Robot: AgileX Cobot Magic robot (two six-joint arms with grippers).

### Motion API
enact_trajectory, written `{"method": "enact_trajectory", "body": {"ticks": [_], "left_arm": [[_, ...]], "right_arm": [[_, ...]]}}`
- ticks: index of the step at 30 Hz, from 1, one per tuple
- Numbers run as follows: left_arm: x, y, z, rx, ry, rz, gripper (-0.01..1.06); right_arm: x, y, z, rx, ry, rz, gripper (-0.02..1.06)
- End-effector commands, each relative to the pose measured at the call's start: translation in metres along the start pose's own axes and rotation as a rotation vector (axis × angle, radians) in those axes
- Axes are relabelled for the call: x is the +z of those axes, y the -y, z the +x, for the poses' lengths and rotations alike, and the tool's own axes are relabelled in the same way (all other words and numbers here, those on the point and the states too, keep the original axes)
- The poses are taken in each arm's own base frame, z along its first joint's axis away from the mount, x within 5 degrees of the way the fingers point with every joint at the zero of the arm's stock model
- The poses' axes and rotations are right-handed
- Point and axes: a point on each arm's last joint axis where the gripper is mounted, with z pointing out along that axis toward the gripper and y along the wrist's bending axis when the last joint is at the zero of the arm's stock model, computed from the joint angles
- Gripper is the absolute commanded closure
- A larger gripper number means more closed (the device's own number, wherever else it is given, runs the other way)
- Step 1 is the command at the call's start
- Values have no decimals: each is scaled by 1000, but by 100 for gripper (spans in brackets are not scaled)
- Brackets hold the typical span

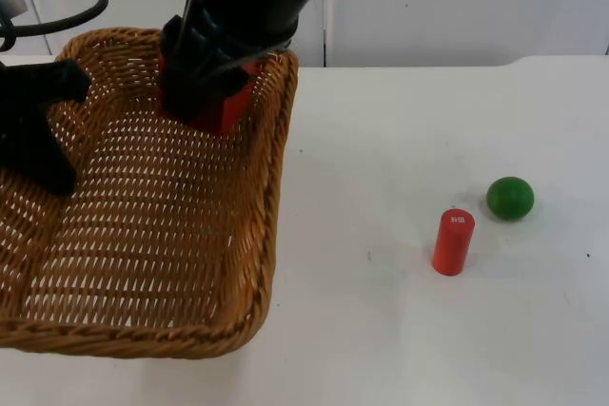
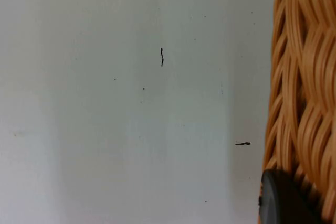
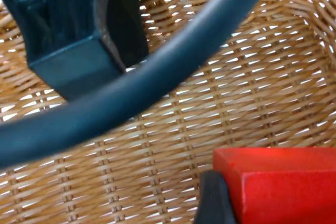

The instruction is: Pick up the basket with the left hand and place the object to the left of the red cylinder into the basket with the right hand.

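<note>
The left hand point(image 1: 43, 130) grips the basket point(image 1: 143, 330) at its left rim. The right hand point(image 1: 205, 92), over the basket's far part, clamps a red block point(image 1: 224, 111). The red cylinder point(image 1: 453, 241) stands on the bench point(image 1: 381, 330) at right.

I see a big brown woven basket point(image 1: 181, 235) on the white table's left side. A red block point(image 1: 221, 106) is held in my right gripper over its far part. The red cylinder point(image 1: 453, 241) stands upright, well apart.
</note>
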Motion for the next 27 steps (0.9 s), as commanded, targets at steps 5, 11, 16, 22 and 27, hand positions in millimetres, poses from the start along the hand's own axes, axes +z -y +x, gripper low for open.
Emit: {"method": "enact_trajectory", "body": {"ticks": [5,11,16,22,27], "left_arm": [[-4,4,-1,-14,14,21,105],[-4,4,-1,-14,15,20,105],[-4,4,-1,-14,15,20,105],[-4,4,-1,-14,17,19,105],[-4,4,-1,-14,19,19,105]], "right_arm": [[16,-3,1,11,-1,-16,104],[25,-4,6,19,-24,-31,104],[25,-4,6,19,-24,-31,80],[20,-4,4,20,-12,-30,11],[0,-4,-5,10,27,-10,-1]]}}
